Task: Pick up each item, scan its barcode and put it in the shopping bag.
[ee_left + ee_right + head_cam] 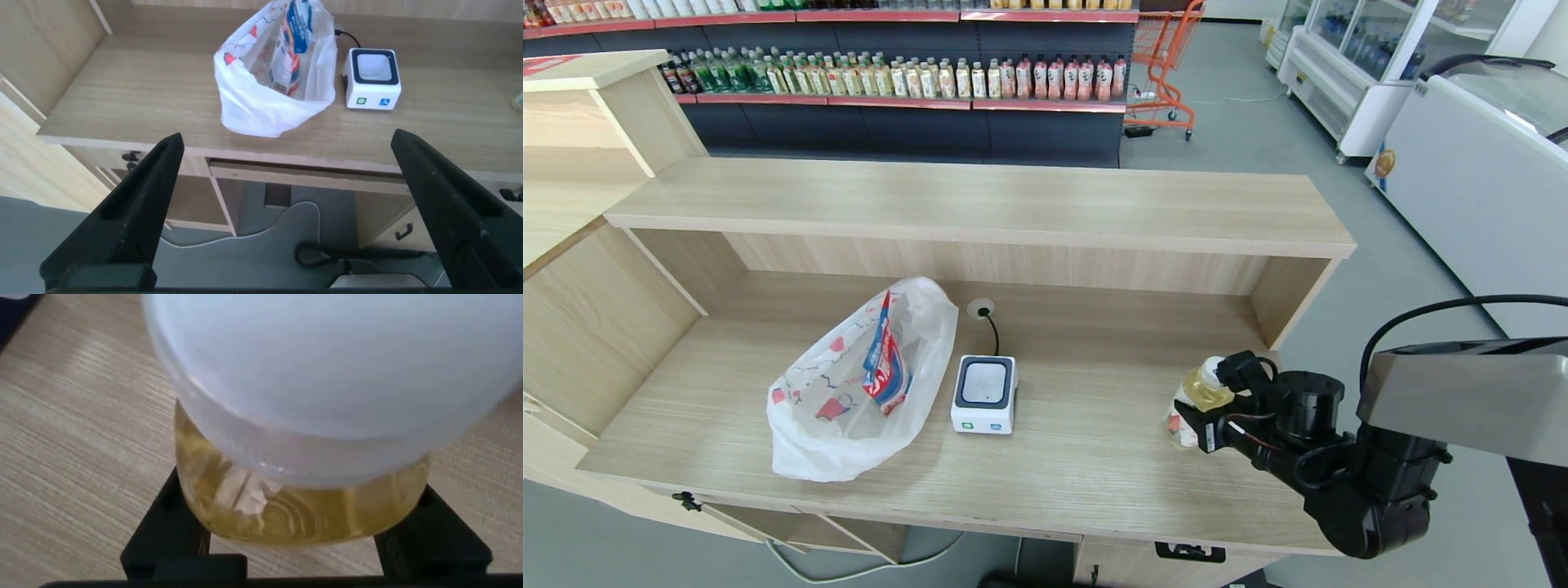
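A clear bottle [1197, 392] of yellow liquid with a white cap [343, 359] is at the counter's right end. My right gripper [1215, 412] is shut on it, one black finger on each side of the yellow body [302, 498]. Whether the bottle rests on the wood or hangs just above it, I cannot tell. The white shopping bag [849, 392] lies open at the left of the counter with a red and blue packet [886, 363] inside. Right of the bag [261, 90] sits the white barcode scanner [984, 394], window up. My left gripper [286, 212] is open, held out in front of the counter's front edge, higher than the bag and scanner [373, 77].
The wooden counter [1078, 465] has a raised shelf [980, 204] along its back and side walls at both ends. A black cable [992, 331] runs from the scanner to a hole in the counter. Bare wood lies between scanner and bottle.
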